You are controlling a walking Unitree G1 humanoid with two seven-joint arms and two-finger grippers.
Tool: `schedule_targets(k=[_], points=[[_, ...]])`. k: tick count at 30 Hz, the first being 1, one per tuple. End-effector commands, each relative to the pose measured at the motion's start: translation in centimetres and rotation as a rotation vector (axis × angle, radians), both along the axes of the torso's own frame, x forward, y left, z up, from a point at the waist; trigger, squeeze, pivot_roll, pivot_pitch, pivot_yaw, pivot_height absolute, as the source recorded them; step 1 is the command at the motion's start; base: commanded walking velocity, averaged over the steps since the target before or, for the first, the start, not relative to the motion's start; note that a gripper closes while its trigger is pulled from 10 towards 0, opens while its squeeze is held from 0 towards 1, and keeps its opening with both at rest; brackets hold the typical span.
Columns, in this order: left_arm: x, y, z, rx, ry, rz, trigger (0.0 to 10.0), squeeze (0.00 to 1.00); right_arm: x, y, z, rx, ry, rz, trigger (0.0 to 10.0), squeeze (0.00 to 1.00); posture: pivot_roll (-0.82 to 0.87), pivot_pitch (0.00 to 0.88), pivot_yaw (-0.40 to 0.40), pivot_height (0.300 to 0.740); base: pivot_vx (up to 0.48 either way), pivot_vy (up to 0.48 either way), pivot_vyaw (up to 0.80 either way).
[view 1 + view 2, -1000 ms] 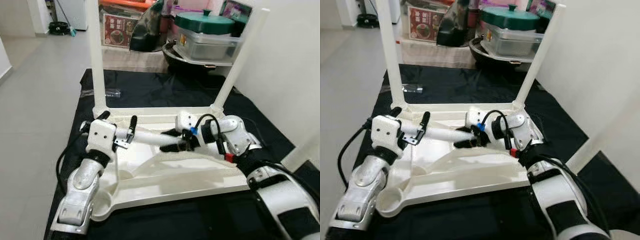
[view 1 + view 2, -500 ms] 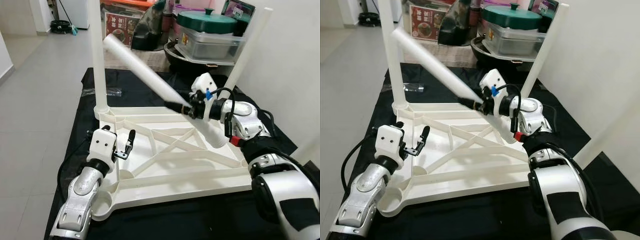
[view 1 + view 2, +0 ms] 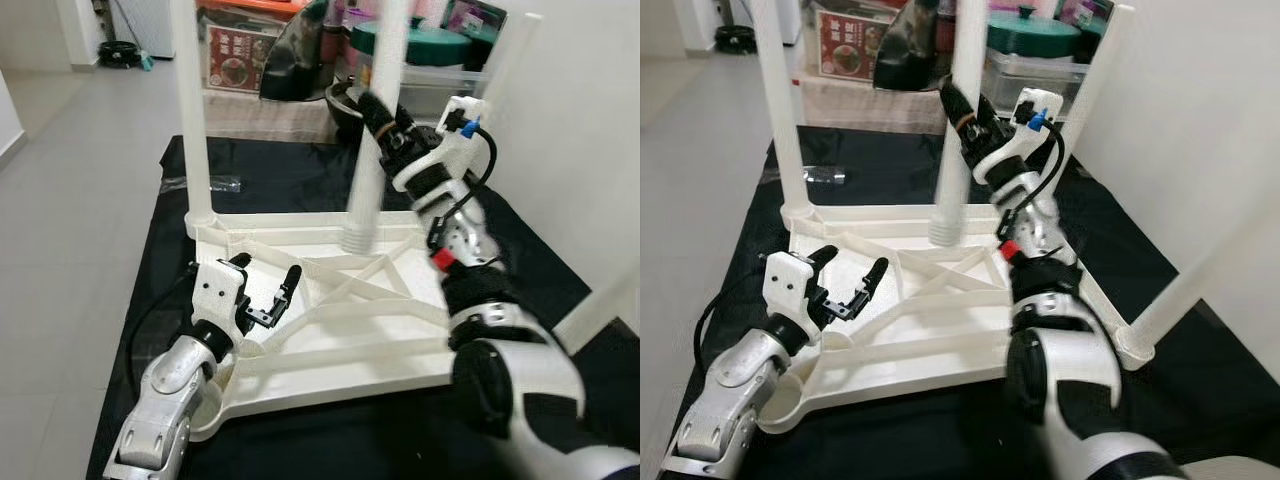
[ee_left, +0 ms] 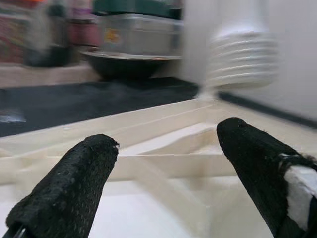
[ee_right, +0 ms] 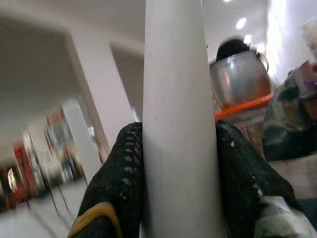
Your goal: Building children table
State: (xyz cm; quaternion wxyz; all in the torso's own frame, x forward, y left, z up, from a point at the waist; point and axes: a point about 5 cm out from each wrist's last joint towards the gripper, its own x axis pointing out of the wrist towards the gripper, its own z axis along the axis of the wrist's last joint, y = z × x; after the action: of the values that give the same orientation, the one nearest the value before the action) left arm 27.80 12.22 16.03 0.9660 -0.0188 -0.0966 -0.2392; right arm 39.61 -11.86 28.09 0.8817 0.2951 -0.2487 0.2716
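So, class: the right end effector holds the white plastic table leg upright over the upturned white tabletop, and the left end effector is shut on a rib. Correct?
Not quite. The left end effector is open and empty, as the left wrist view shows; the right end effector does hold the white plastic table leg upright over the upturned white tabletop.

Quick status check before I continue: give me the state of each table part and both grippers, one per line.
Table top: upside down on the black mat.
Far-left leg: upright, seated in its corner.
Far-right leg: seated in its corner, leaning.
Near-right leg: seated in its corner, leaning.
Loose leg: held roughly upright, threaded end down, above the table top.
Right gripper: shut on the loose leg.
Left gripper: open, over the table top's near-left part.
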Motion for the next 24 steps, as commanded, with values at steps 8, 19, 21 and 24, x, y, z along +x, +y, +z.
schedule_targets(k=[8, 19, 21, 24], points=[[-0.2, -0.8, 1.2, -0.107, 0.043, -0.204, 10.0, 0.0, -2.1, 3.5, -1.5, 0.044, 0.007, 0.1, 0.0, 0.0, 0.09, 0.0, -0.135, 0.74, 0.0, 0.0, 0.0], [0.2, -0.8, 1.0, -0.095, 0.077, -0.233, 10.0, 0.0, -4.5, 6.0, -1.6, 0.03, -0.022, 0.223, 0.0, 0.0, 0.09, 0.0, -0.131, 0.74, 0.0, 0.0, 0.0], [0.3, -0.7, 1.0, -0.091, 0.079, -0.231, 10.0, 0.0, -4.8, 6.3, -1.6, 0.025, -0.03, 0.244, 0.0, 0.0, 0.09, 0.0, -0.131, 0.74, 0.0, 0.0, 0.0], [0.5, -0.4, 1.1, -0.078, 0.079, -0.218, 10.0, 0.0, -6.1, 7.3, -1.6, 0.01, -0.043, 0.306, 0.0, 0.0, 0.09, 0.0, -0.13, 0.74, 0.0, 0.0, 0.0]])
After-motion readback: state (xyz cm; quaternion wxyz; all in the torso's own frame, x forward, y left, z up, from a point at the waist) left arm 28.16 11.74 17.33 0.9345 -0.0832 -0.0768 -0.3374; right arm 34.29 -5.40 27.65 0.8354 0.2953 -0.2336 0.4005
